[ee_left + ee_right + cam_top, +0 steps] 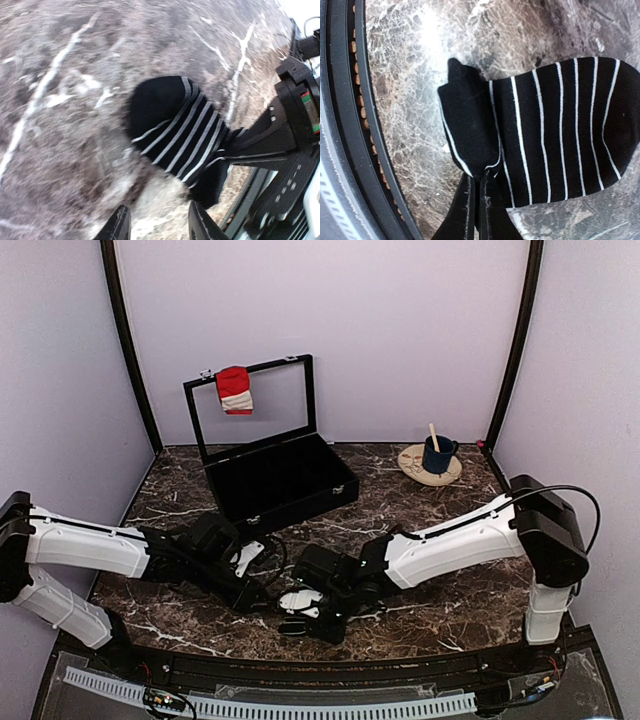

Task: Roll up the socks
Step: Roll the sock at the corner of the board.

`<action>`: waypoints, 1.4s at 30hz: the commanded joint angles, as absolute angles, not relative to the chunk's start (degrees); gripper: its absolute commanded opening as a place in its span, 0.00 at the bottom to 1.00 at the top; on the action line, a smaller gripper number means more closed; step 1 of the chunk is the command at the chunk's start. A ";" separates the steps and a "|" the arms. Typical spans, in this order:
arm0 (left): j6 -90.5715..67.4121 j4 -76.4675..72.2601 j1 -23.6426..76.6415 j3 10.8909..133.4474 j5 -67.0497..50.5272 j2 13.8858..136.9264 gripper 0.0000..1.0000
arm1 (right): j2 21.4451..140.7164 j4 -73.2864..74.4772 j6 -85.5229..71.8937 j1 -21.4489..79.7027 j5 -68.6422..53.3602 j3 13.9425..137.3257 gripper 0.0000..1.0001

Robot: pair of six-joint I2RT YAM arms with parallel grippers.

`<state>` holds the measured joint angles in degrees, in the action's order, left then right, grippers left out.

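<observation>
Pinched edge of soft black white-striped sock in clamped right gripper; left gripper part-open, empty. Rolling barely begun; next needed left regrip.

red sock: 1; striped sock: 1; case: 1; mug: 1; plate: 1

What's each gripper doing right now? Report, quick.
Left gripper: open, fingers apart, holding nothing.
Right gripper: closed, pinching the edge of the black striped sock.
</observation>
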<state>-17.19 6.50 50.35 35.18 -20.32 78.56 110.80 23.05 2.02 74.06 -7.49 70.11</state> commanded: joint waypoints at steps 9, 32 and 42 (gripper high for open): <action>-20.85 3.78 51.41 27.97 -7.05 64.88 0.41 | 115.67 31.00 -1.98 69.81 -20.45 76.56 0.00; -14.57 2.21 72.85 28.78 13.01 63.91 0.41 | 122.96 38.56 -5.11 62.74 -37.27 82.88 0.00; -3.21 3.91 80.22 35.72 17.39 75.30 0.41 | 124.45 42.14 -4.46 61.49 -41.11 84.84 0.00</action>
